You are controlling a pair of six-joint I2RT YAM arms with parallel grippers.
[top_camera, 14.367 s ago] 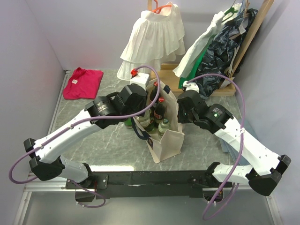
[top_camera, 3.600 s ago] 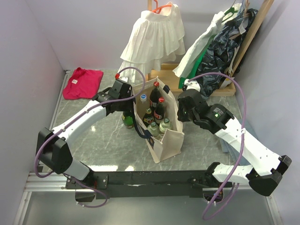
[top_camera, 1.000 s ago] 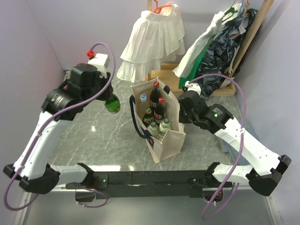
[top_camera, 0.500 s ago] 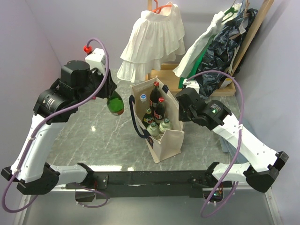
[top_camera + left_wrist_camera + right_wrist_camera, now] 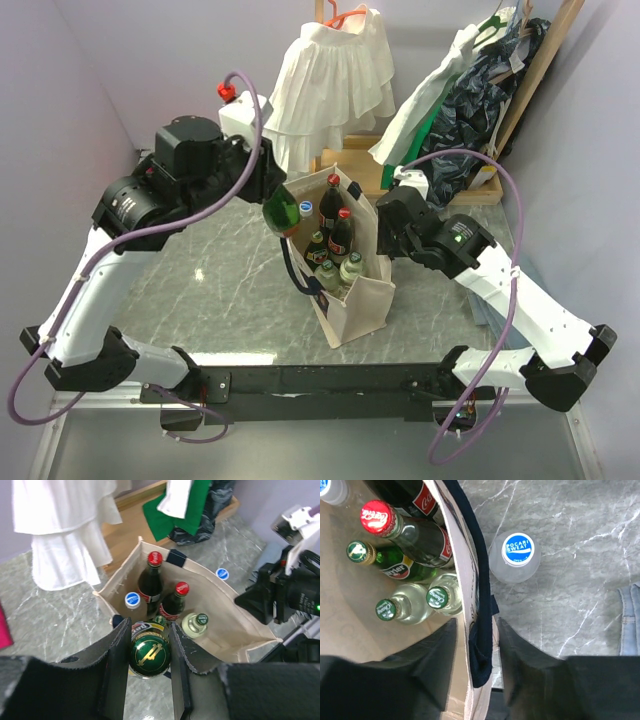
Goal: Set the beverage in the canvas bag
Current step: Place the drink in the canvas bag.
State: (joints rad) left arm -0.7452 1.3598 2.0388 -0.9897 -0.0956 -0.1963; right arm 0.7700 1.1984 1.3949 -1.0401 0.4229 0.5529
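Left gripper clamped on the green bottle over the canvas bag.
The bottle hangs above the bag's open mouth at its left rim; the right gripper is open around the opposite rim and navy handle.

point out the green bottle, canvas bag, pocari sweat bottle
green bottle (image 5: 150, 652): left wrist view, gold-emblem end
canvas bag (image 5: 358, 308): top external view, near wall
pocari sweat bottle (image 5: 521, 548): right wrist view, blue cap

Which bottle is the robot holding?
The green bottle with the gold emblem, between the left fingers over the canvas bag's rim. The other bottles stand in the bag or beside it.
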